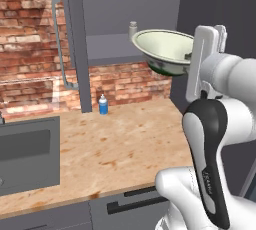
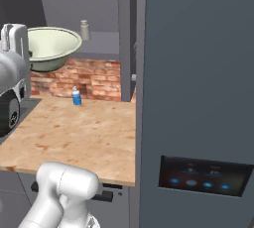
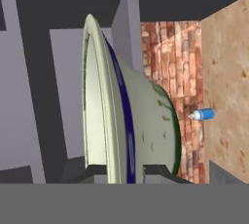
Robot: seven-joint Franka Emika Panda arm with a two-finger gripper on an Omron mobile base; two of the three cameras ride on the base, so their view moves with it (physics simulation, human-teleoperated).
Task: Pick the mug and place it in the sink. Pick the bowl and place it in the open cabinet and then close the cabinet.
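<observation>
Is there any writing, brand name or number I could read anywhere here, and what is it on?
Arm: small grey lettering down its dark side, too blurred to read.
Fridge panel: glowing blue symbols and faint marks, too small to read.
Blue bottle: no label to read.
Bowl: green markings and a dark blue band only, no words.

Small grey jar [image 1: 133, 28] on the cabinet shelf [image 1: 107, 49], beyond the bowl [image 1: 162, 49].

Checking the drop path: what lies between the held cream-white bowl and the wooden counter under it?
Nothing: below the cream-white bowl is open air down to the wooden counter. The small blue bottle stands off to the side, in the left base view.
</observation>
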